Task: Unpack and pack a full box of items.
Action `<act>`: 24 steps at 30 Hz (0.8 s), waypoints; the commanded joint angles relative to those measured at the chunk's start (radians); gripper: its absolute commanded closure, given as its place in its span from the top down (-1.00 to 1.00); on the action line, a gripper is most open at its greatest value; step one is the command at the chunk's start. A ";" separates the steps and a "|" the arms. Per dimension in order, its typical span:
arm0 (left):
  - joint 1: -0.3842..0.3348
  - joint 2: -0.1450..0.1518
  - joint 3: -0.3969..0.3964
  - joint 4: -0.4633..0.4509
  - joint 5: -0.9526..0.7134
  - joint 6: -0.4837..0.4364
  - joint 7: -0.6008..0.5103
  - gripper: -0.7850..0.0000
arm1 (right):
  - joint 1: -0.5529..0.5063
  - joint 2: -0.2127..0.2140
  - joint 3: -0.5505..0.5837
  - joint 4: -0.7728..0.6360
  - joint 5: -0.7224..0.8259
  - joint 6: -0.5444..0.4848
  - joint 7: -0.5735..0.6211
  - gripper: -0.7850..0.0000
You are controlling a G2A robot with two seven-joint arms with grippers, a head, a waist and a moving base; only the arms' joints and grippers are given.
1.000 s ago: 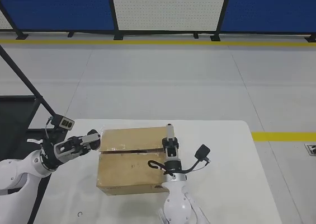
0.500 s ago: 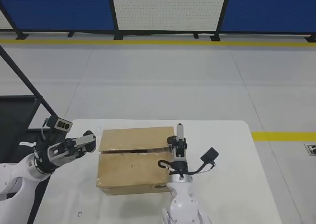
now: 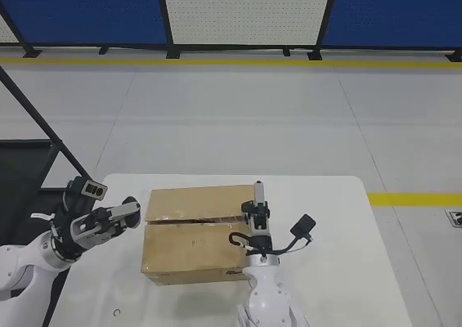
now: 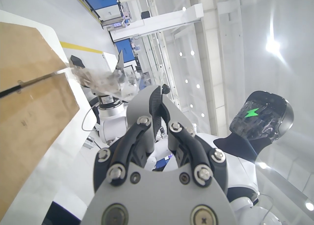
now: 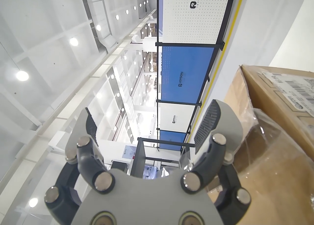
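Cardboard box (image 3: 191, 235): it lies flat in the middle of the white surface (image 3: 329, 253). Its two top flaps are down and meet in a long line.
Clear tape (image 5: 266, 127): it is shiny and crinkled. It sticks to the box at the end near the right hand.
Left hand (image 3: 135, 205): it is clenched, with its two fingers (image 4: 157, 103) pressed together and nothing between them. It sits just beside the left end of the box, up near the top edge. It points at the box, with a little gap between them.
Right hand (image 3: 257, 191): it is released, with its fingers (image 5: 208, 123) wide apart and nothing in it. It sits at the right end of the box, by the line where the flaps meet. One finger is very close to the box side. I cannot tell if it touches.
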 commanded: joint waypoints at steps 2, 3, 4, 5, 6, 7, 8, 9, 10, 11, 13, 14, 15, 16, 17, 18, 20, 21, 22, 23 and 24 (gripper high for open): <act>0.019 0.001 -0.011 -0.008 -0.011 0.002 -0.002 -1.00 | 0.003 -0.001 -0.002 0.002 -0.003 0.010 0.001 1.00; 0.026 0.001 -0.015 -0.010 -0.011 0.003 0.000 -1.00 | 0.004 -0.001 -0.003 0.003 -0.004 0.012 0.002 1.00; 0.031 0.001 -0.018 -0.011 -0.013 0.005 0.003 -1.00 | 0.005 -0.002 -0.003 0.004 -0.004 0.013 0.002 1.00; 0.037 0.001 -0.021 -0.012 -0.014 0.007 0.005 -1.00 | 0.006 -0.002 -0.003 0.005 -0.004 0.013 0.002 1.00; 0.042 0.001 -0.023 -0.012 -0.013 0.007 0.008 -1.00 | 0.007 -0.002 -0.003 0.007 -0.004 0.014 0.002 1.00; 0.047 0.001 -0.025 -0.012 -0.014 0.008 0.010 -1.00 | 0.008 -0.003 -0.003 0.009 -0.004 0.015 0.001 1.00; 0.051 0.001 -0.027 -0.012 -0.012 0.008 0.013 -1.00 | 0.010 -0.003 -0.003 0.013 -0.003 0.017 0.002 1.00; 0.055 0.002 -0.031 -0.011 -0.008 0.010 0.020 -1.00 | 0.011 -0.003 -0.004 0.016 -0.004 0.020 0.004 1.00; 0.059 0.002 -0.033 -0.011 -0.008 0.013 0.025 -1.00 | 0.012 -0.004 -0.005 0.018 -0.004 0.020 0.005 1.00; 0.063 0.002 -0.036 -0.011 -0.003 0.015 0.033 -1.00 | 0.012 -0.004 -0.006 0.020 -0.003 0.022 0.009 1.00; 0.071 0.002 -0.040 -0.015 0.007 0.012 0.045 -1.00 | 0.009 -0.004 -0.008 0.019 -0.003 0.019 0.013 1.00; 0.075 0.002 -0.041 -0.016 0.011 0.012 0.049 -1.00 | 0.006 -0.004 -0.010 0.015 -0.001 0.013 0.020 1.00; 0.078 0.002 -0.041 -0.017 0.016 0.011 0.053 -1.00 | 0.002 -0.004 -0.011 0.009 0.000 0.004 0.026 1.00; 0.081 0.002 -0.043 -0.017 0.026 0.009 0.062 -1.00 | -0.005 -0.003 -0.012 0.001 0.002 -0.007 0.035 1.00; 0.084 0.002 -0.043 -0.019 0.035 0.005 0.072 -1.00 | -0.014 -0.002 -0.013 -0.007 0.006 -0.016 0.048 1.00; 0.088 0.001 -0.043 -0.022 0.043 0.002 0.080 -1.00 | -0.023 -0.001 -0.014 -0.016 0.012 -0.021 0.060 1.00; 0.095 0.001 -0.043 -0.025 0.060 -0.004 0.099 -1.00 | -0.040 0.001 -0.014 -0.030 0.019 -0.021 0.086 1.00; 0.099 0.001 -0.042 -0.027 0.071 -0.009 0.109 -1.00 | -0.046 0.002 -0.013 -0.035 0.018 -0.018 0.091 1.00; 0.102 0.000 -0.039 -0.028 0.071 -0.008 0.114 -1.00 | -0.048 0.003 -0.011 -0.034 0.011 -0.012 0.091 1.00; 0.104 -0.001 -0.038 -0.028 0.069 -0.006 0.119 -1.00 | -0.049 0.003 -0.010 -0.031 0.009 -0.008 0.089 1.00; 0.105 -0.001 -0.037 -0.027 0.069 -0.006 0.121 -1.00 | -0.046 0.003 -0.008 -0.024 0.004 -0.002 0.082 1.00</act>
